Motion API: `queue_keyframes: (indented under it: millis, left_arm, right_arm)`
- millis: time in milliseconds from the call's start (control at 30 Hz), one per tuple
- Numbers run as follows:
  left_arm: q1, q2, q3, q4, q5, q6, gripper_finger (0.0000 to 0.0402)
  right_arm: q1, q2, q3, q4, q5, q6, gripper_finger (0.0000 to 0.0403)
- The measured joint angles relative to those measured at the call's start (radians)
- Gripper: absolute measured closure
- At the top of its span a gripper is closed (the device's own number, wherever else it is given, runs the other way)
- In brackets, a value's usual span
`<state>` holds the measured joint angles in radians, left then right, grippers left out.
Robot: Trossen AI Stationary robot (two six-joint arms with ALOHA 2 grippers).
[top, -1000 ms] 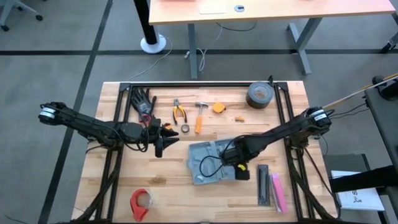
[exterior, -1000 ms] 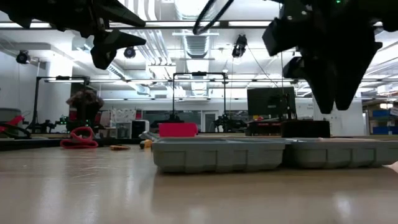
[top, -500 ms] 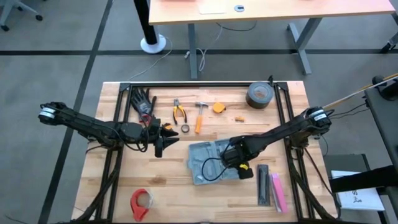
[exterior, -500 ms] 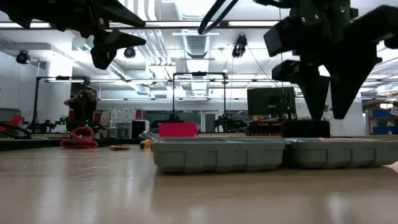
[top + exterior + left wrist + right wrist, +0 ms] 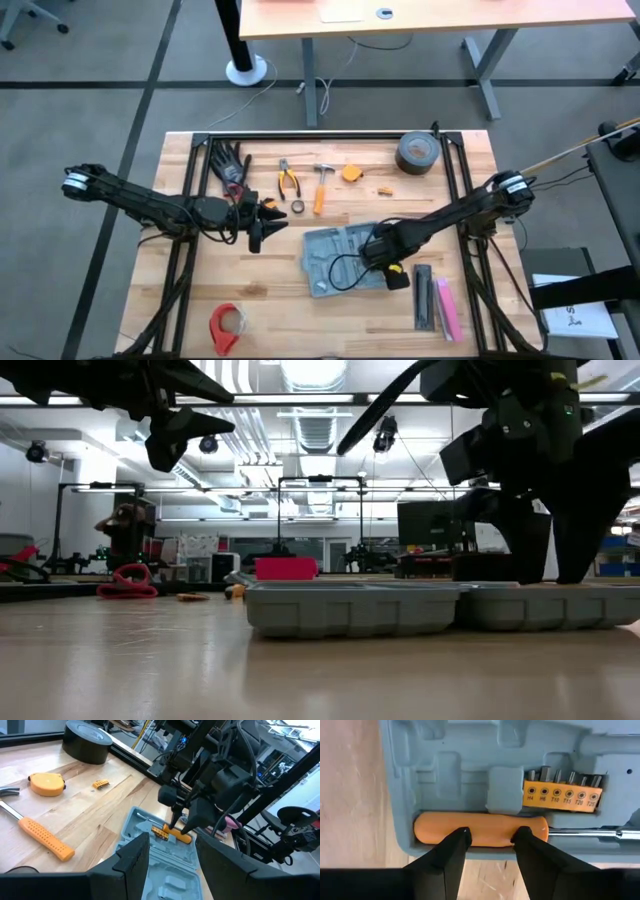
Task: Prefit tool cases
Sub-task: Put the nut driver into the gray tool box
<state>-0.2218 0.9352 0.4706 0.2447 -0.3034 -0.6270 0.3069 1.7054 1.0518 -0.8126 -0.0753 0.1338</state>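
The blue-grey tool case (image 5: 335, 258) lies open and flat on the table, its moulded tray (image 5: 460, 770) facing up. In a slot at its right end lies an orange screwdriver handle (image 5: 490, 827), beside an orange bit holder (image 5: 562, 795). My right gripper (image 5: 385, 257) is open and stands low over that end, its fingertips (image 5: 530, 578) at the level of the case's rim (image 5: 350, 588), spaced along the handle. My left gripper (image 5: 255, 238) hangs open and empty above the table, left of the case (image 5: 165, 865). My right gripper comes from above, pointing down, with both open fingertips (image 5: 462, 835) over the orange screwdriver handle (image 5: 490, 832), one behind the other along its length. I cannot tell whether the fingertips touch the handle. The screwdriver lies in its slot in the case.
Along the far side lie black gloves (image 5: 230, 162), pliers (image 5: 289, 180), an orange-handled hammer (image 5: 320, 187), a tape measure (image 5: 351, 173) and a dark tape roll (image 5: 418, 152). Black and pink bars (image 5: 437, 305) lie right of the case. A red tape dispenser (image 5: 228, 325) sits near the front edge.
My right gripper has come down from well above the case to the level of its rim, shifting slightly toward the table's near right. Its fingers have stayed equally far apart on the way down. The case has stayed put.
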Motion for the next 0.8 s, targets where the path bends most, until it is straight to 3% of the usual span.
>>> queue_keyframes:
  millis: [233,467,633,800]
  left_arm:
    - [0.000,0.000,0.000,0.001,0.000,-0.003,0.0233]
    - [0.000,0.000,0.000,0.000,0.000,-0.007,0.0233]
    - [0.000,0.000,0.000,-0.001,0.005,-0.007,0.0233]
    - [0.000,-0.001,0.000,0.000,0.028,-0.015,0.0233]
  right_arm:
    - [0.000,0.002,0.152,-0.166,0.050,-0.038,0.0261]
    - [0.000,-0.004,0.188,-0.242,0.058,-0.048,0.0255]
    - [0.000,-0.004,0.152,-0.189,0.053,-0.050,0.0263]
    - [0.000,0.008,-0.024,0.067,-0.053,-0.050,0.0279]
